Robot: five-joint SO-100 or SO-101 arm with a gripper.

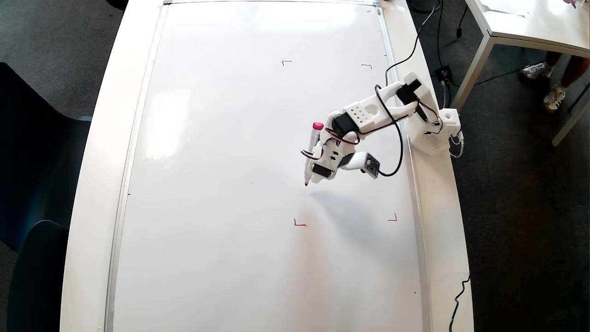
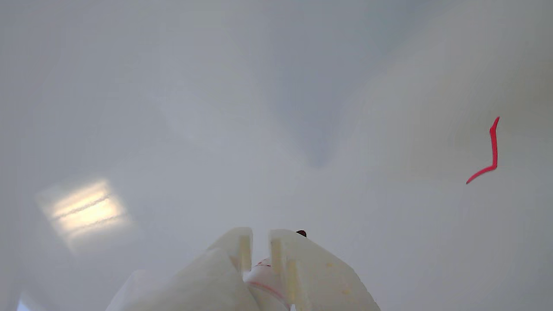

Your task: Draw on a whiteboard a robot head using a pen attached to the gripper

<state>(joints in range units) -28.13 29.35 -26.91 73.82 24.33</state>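
Note:
The whiteboard point(image 1: 221, 184) covers most of the table and fills the wrist view point(image 2: 216, 108). It bears four small red corner marks, one at the lower left point(image 1: 299, 224) and one in the wrist view point(image 2: 488, 151). No robot head outline shows anywhere. My gripper point(image 1: 316, 177) hangs over the board between the marks, shut on the pen point(image 1: 311, 152). The pen's red cap points to the far end and its dark tip point(image 1: 306, 183) is near the board. I cannot tell whether the tip touches. In the wrist view the two fingers point(image 2: 260, 237) stand close together, with the pen's tip point(image 2: 301, 233) just beyond them.
The arm's base point(image 1: 433, 133) stands on the white table rim to the right of the board, with a black cable point(image 1: 417, 41) running off the far edge. A second table point(image 1: 530, 23) and a person's feet point(image 1: 548, 87) are at the top right. Dark chairs point(image 1: 37, 184) stand at the left.

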